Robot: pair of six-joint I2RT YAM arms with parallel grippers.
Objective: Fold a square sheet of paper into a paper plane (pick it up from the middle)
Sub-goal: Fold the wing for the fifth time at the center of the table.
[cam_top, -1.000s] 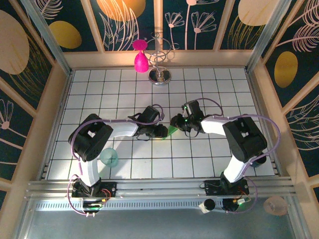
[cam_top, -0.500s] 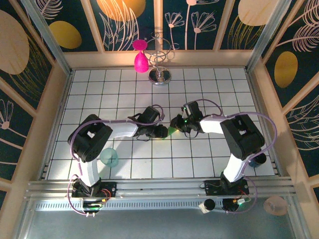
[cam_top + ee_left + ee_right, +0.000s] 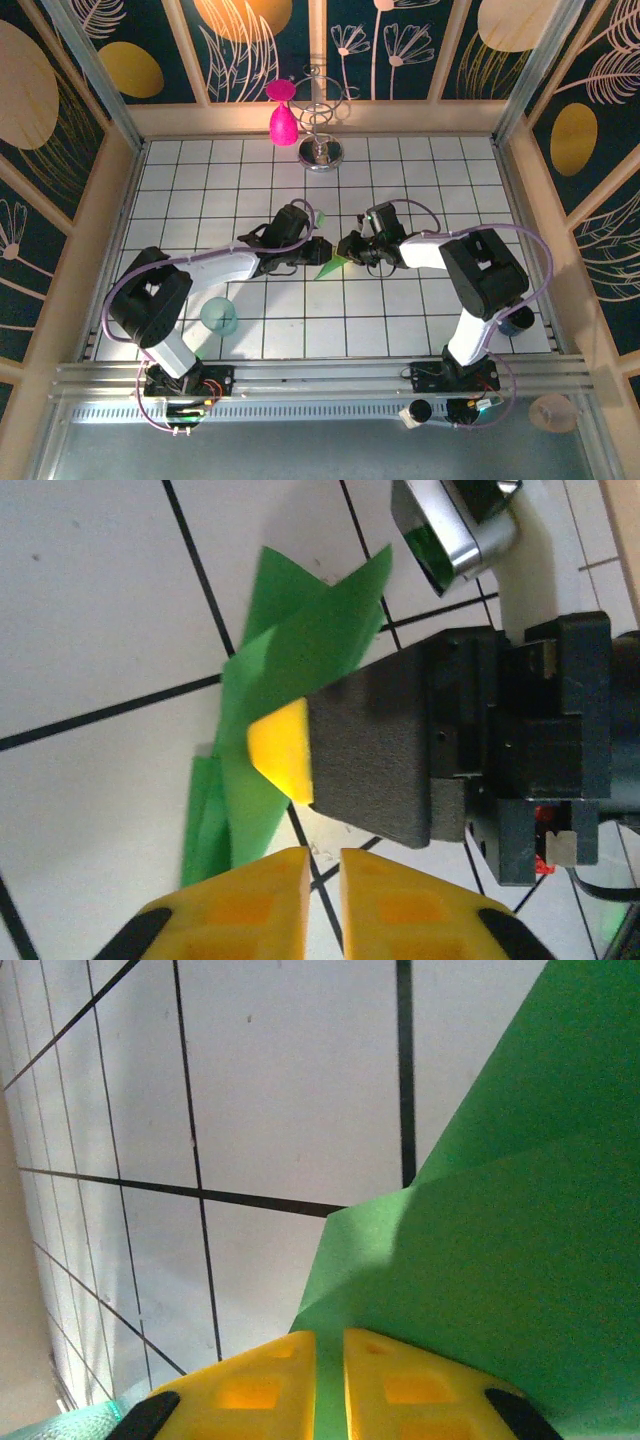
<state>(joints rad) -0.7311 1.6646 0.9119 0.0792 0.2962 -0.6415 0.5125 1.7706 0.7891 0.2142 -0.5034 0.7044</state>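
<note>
At the middle of the table [image 3: 420, 320], the folded green paper [image 3: 329, 268] sat between both grippers; the right gripper [image 3: 330, 1338] was slightly open over it, green showing between its fingers, the left gripper [image 3: 322, 855] had its fingers nearly together just beside it, and a teal cup [image 3: 220, 317] stood well apart

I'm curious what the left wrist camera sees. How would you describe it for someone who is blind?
A partly folded green paper rests on a white tiled table, with the right gripper reaching in from the right. The left gripper, its yellow fingertips almost together, sits at the bottom edge beside the paper.
</note>
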